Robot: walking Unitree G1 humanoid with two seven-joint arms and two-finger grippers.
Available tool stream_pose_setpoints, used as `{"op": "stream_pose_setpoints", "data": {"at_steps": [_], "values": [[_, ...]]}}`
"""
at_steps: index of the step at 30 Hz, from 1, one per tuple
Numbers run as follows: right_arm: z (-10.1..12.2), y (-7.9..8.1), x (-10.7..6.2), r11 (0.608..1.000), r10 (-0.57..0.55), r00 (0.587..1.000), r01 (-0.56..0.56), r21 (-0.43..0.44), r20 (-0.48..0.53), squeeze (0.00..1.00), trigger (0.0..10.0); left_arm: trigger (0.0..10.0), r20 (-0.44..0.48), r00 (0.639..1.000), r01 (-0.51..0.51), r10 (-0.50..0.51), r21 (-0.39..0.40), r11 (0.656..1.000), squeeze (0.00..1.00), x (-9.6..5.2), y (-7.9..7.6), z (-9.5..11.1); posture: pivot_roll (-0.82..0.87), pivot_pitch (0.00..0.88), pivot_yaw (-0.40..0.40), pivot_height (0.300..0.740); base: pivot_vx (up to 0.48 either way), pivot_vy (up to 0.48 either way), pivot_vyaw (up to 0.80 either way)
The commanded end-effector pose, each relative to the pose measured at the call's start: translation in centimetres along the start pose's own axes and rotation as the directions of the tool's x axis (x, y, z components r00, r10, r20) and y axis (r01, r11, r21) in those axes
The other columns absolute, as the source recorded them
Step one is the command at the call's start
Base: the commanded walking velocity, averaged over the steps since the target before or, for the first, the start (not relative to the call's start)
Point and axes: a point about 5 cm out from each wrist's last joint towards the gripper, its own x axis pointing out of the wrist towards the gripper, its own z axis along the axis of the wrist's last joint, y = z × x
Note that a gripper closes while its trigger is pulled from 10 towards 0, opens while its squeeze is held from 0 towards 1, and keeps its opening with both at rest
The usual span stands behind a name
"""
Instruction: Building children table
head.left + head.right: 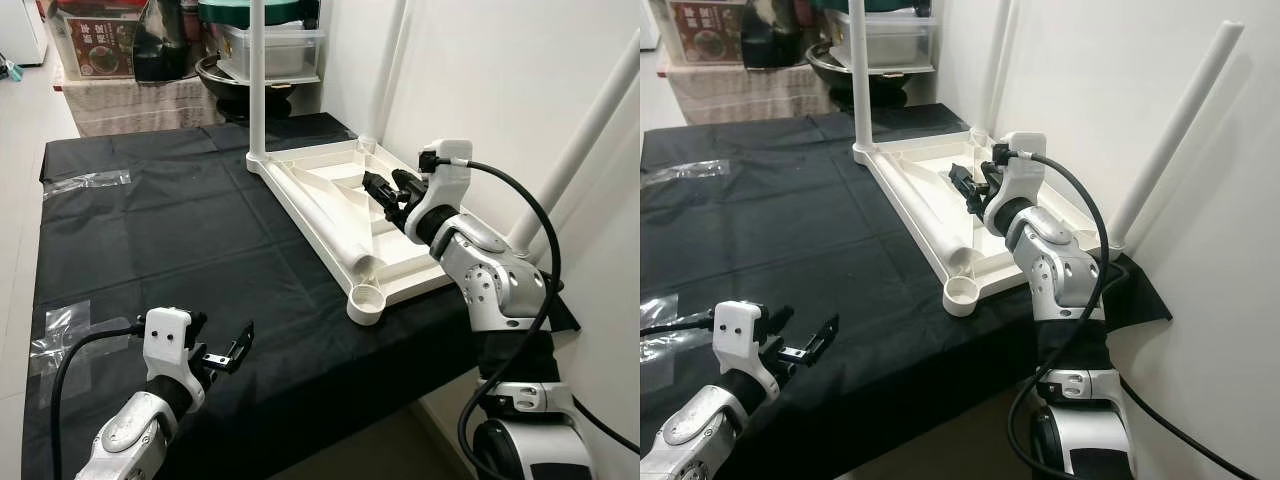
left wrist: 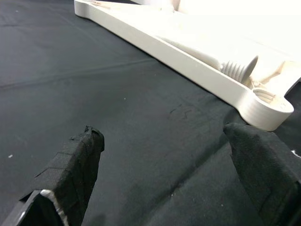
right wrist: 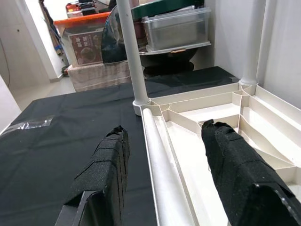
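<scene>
Fingers (image 3: 104,174) spread above white tabletop (image 1: 330,195) on black cloth (image 1: 150,250).

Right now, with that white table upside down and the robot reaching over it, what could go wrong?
The loose table leg lies inside the upturned tabletop, below the open right claw's fingers; a grab off its middle might tilt it or let it slip. Lifting it could also knock the legs already standing in their sockets, such as the far one. The empty near corner socket sits close to the black surface's edge, so a hard push might slide the tabletop off.
</scene>
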Motion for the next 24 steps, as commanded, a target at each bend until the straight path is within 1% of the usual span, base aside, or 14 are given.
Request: {"op": "stream_pose_setpoints", "data": {"at_steps": [1, 3, 6, 10, 19, 20, 22, 23, 24], "values": [[0.3, 0.0, 0.0, 1.0, -0.009, 1.0, 0.008, 0.011, 0.017, 0.0, 10.0, 10.0, 0.001, 1.0, -0.006, 0.006, -0.009, 1.0, 0.0, -0.2, 0.1, -0.1, 0.06, 0.0, -0.096, 0.74, 0.0, 0.0, 0.0], [0.0, 0.6, 0.0, 0.999, -0.019, 0.999, 0.018, 0.034, 0.035, 0.0, 10.0, 10.0, 0.014, 1.0, -0.013, 0.013, -0.005, 1.0, 0.0, -0.3, 0.3, 0.1, 0.07, 0.0, -0.098, 0.74, 0.0, 0.0, 0.0], [-0.2, 0.7, 0.0, 0.999, -0.02, 0.999, 0.019, 0.039, 0.036, 0.0, 10.0, 10.0, 0.017, 1.0, -0.015, 0.015, -0.003, 1.0, 0.0, -0.3, 0.3, 0.1, 0.07, 0.0, -0.098, 0.74, 0.0, 0.0, 0.0], [-0.8, 1.5, -0.2, 0.998, -0.019, 0.999, 0.017, 0.063, 0.035, 0.0, 10.0, 10.0, 0.023, 0.999, -0.025, 0.025, -0.003, 1.0, 0.0, -0.3, 0.5, 0.3, 0.07, 0.0, -0.095, 0.74, 0.0, 0.0, 0.0], [-1.0, 1.9, -0.3, 0.998, -0.025, 0.999, 0.022, 0.063, 0.049, 0.0, 10.0, 10.0, 0.048, 0.998, -0.047, 0.048, -0.019, 0.999, 0.0, -0.1, 0.9, 0.7, 0.07, 0.0, -0.089, 0.74, 0.0, 0.0, 0.0], [-0.9, 2.0, -0.4, 0.998, -0.021, 0.998, 0.018, 0.054, 0.056, 0.0, 10.0, 10.0, 0.054, 0.997, -0.049, 0.05, -0.025, 0.998, 0.0, -0.1, 0.9, 0.8, 0.07, 0.0, -0.088, 0.74, 0.0, 0.0, 0.0], [-0.6, 2.3, -0.5, 1.0, 0.001, 0.996, 0.001, -0.024, 0.087, 0.0, 10.0, 10.0, 0.058, 0.997, -0.045, 0.046, -0.026, 0.999, 0.0, -0.1, 0.8, 0.9, 0.07, 0.0, -0.088, 0.74, 0.0, 0.0, 0.0], [-0.6, 2.3, -0.5, 1.0, 0.001, 0.996, 0.001, -0.024, 0.087, 0.0, 10.0, 10.0, 0.058, 0.997, -0.045, 0.046, -0.026, 0.999, 0.0, -0.1, 0.8, 0.9, 0.07, 0.0, -0.088, 0.74, 0.0, 0.0, 0.0], [-0.5, 2.4, -0.5, 0.998, 0.01, 0.995, -0.005, -0.055, 0.099, 0.0, 10.0, 10.0, 0.058, 0.997, -0.044, 0.045, -0.025, 0.999, 0.0, -0.1, 0.8, 0.9, 0.07, 0.0, -0.088, 0.74, 0.0, 0.0, 0.0]]}}
